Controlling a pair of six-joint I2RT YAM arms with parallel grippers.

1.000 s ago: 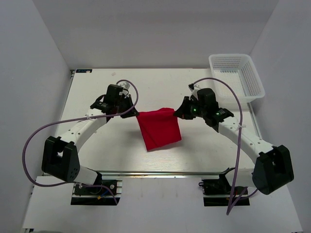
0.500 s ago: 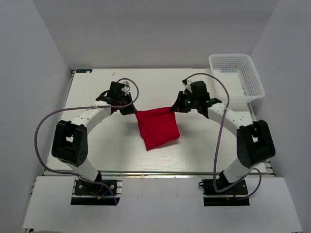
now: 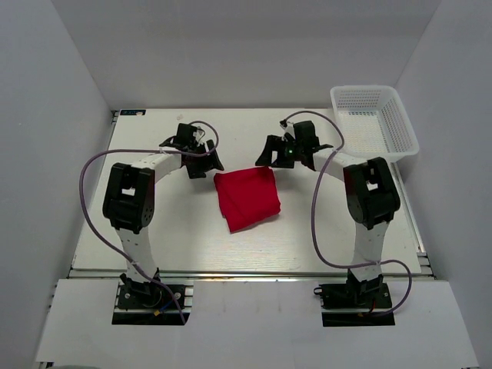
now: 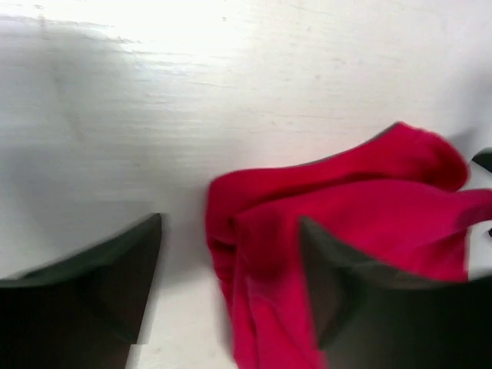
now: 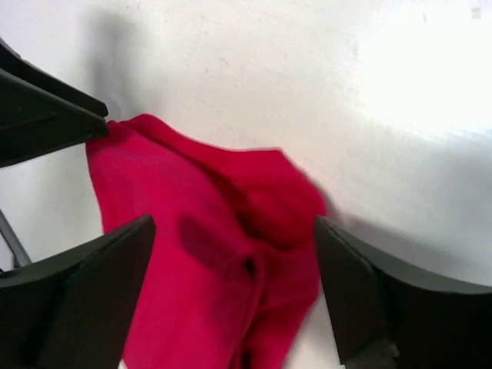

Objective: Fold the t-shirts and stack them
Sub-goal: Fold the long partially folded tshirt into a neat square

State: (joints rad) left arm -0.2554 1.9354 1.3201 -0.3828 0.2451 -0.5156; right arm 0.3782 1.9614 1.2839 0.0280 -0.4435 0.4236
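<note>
The red t-shirt (image 3: 247,198) lies folded into a small slanted rectangle on the white table (image 3: 169,231), between the two arms. My left gripper (image 3: 209,164) stands open just off its upper left corner. In the left wrist view the t-shirt (image 4: 354,207) has a rumpled corner between the spread dark fingers (image 4: 115,284) of the left gripper (image 4: 231,257), held by neither. My right gripper (image 3: 270,152) is open just above the upper right corner. The right wrist view shows the t-shirt (image 5: 192,254) lying loose under the wide jaws of the right gripper (image 5: 234,261).
A white mesh basket (image 3: 377,123) stands at the back right corner of the table. White walls close in the back and both sides. Both arms are folded back over their bases, with purple cables looping beside them.
Both grippers have opened and let go of the t-shirt's upper corners. The shirt has dropped flat on the table. Both arms have drawn back and slightly away from it.
</note>
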